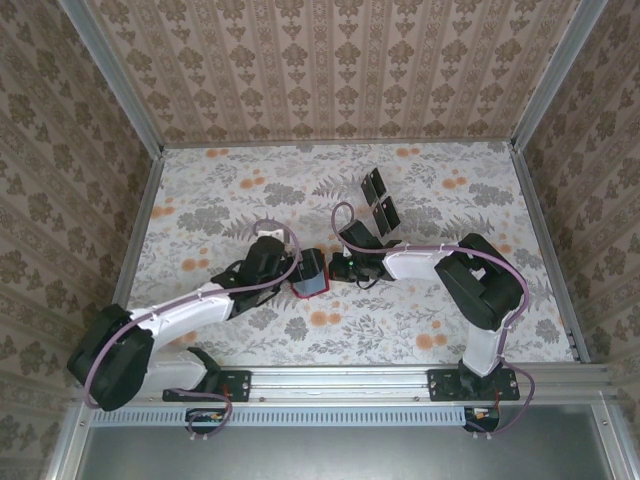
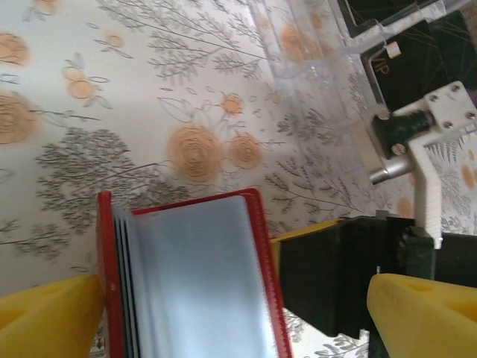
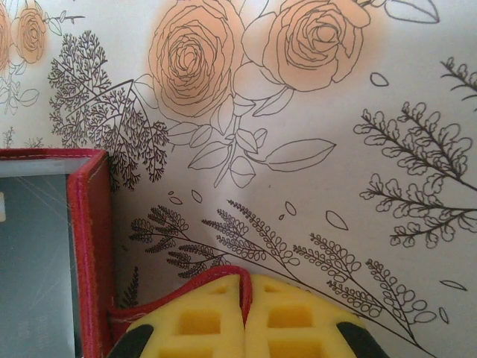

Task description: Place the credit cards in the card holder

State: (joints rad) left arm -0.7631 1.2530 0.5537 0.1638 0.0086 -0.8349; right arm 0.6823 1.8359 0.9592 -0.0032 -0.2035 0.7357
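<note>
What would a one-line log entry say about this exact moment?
left hand: open, straddling card holder | right hand: shut on its red flap | credit cards: apart, beyond holder, not yet in

My small red leather-like folding card holder has pale grey-blue sleeves. The thin rectangular credit cards are black. The table cover is white with orange roses and grey leaves.

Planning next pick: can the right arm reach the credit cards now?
Likely not yet: the right end effector is shut on the card holder. The credit cards lie beyond it, a clear plastic container between, so the path needs care once it lets go.
</note>
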